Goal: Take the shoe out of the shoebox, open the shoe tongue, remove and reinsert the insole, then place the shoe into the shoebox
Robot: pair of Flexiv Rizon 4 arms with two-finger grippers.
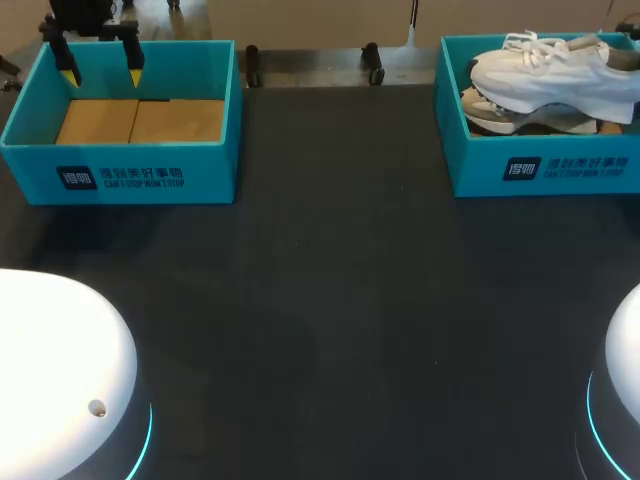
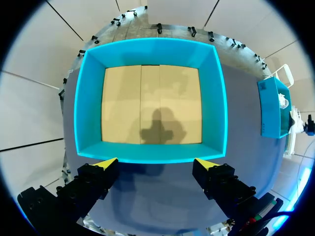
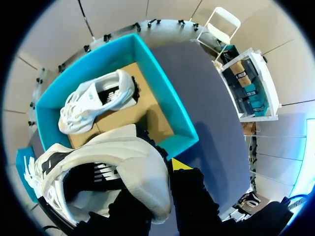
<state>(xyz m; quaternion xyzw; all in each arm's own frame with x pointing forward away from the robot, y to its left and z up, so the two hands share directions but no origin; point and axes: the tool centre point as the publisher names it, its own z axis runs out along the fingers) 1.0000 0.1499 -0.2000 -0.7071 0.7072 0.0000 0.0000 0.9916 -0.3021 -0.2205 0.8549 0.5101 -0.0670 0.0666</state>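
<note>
A white shoe point(image 1: 555, 70) hangs just above the right teal shoebox point(image 1: 480, 170). In the right wrist view my right gripper point(image 3: 165, 169) is shut on the heel collar of this shoe point(image 3: 113, 167); one yellow tip shows beside the heel and the other is hidden by the shoe. A second white shoe point(image 3: 96, 101) lies on its side on the cardboard floor of that box point(image 3: 167, 93), and it also shows under the held shoe point(image 1: 520, 118). My left gripper point(image 1: 101, 72) is open above the left teal shoebox point(image 1: 120, 158), with nothing between its fingers point(image 2: 106, 164).
The left shoebox point(image 2: 152, 49) holds only its bare cardboard floor. The dark table top point(image 1: 330, 300) stretches between and in front of the two boxes. The white round bases of my arms point(image 1: 50, 350) stand at the near corners.
</note>
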